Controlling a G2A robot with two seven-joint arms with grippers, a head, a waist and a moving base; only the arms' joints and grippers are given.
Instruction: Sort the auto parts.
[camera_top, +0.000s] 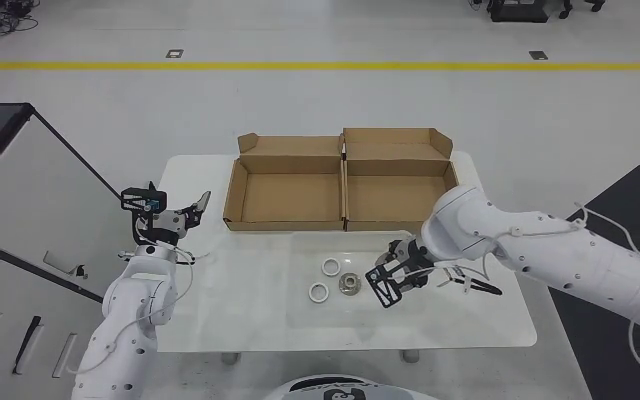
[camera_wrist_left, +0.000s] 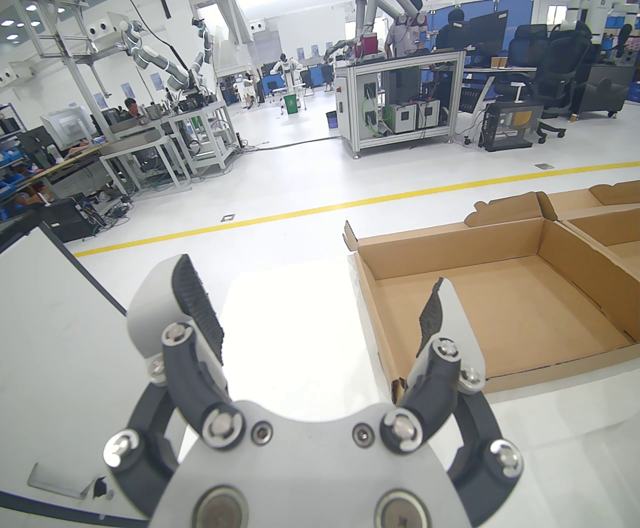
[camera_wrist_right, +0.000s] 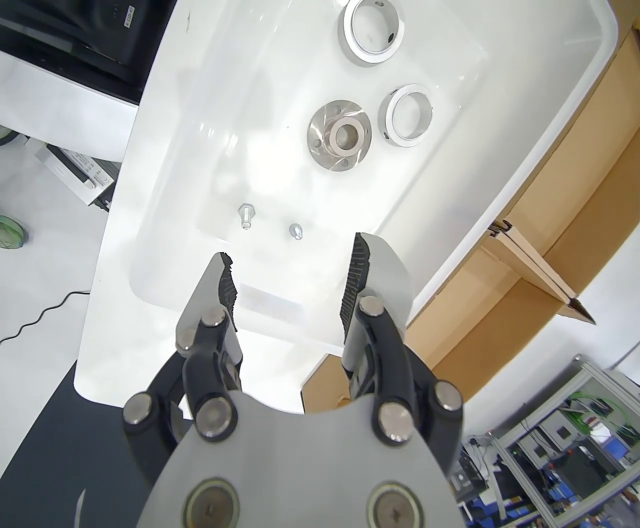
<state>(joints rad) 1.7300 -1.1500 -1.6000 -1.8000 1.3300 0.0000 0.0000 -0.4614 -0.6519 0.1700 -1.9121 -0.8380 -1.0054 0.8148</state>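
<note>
Top view first: three bigger parts sit in the white tray (camera_top: 330, 318) on the worktop (camera_top: 220, 300). They are a flanged hub (camera_top: 349, 284) and two rings (camera_top: 330, 266) (camera_top: 318, 292) crowded round it. The right arm's jaws hang apart and empty just beside the hub, on the side away from the rings. From where I stand, a sloppy descent here could shove the hub into a ring and scatter the lot. The two cardboard boxes (camera_top: 285, 195) (camera_top: 398, 190) sit behind the tray, with nothing in them that I can see. The left arm's jaws are apart too, out at the worktop's left edge, well apart from every part.

Left wrist view: those jaws gape with nothing between them, and one box (camera_wrist_left: 500, 300) lies bare ahead.

Right wrist view: a small bolt (camera_wrist_right: 246, 215) and a smaller fastener (camera_wrist_right: 295, 230) lie near each other on the glossy tray, just ahead of the open jaws. The smaller one is roughly in line with the gap. I'd worry about pinching both, or flicking one away; they look slippery and liable to roll. The hub (camera_wrist_right: 340, 136) lies beyond them.
</note>
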